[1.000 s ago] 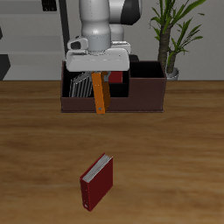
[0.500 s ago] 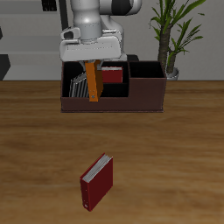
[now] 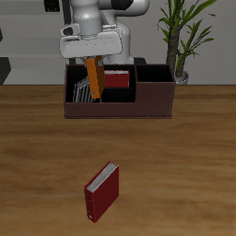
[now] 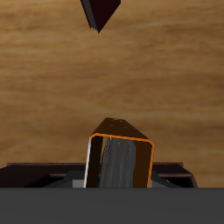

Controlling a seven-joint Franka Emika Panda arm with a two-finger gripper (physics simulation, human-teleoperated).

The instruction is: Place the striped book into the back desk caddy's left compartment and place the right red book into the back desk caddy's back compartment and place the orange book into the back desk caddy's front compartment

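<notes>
The gripper is clamped on the orange book. The book hangs below it, tilted, above the back desk caddy, over its middle part.

orange book above back desk caddy, red book nearer front — well apart

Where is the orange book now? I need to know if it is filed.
Not yet: the orange book hangs tilted in the gripper above the back desk caddy.
</notes>
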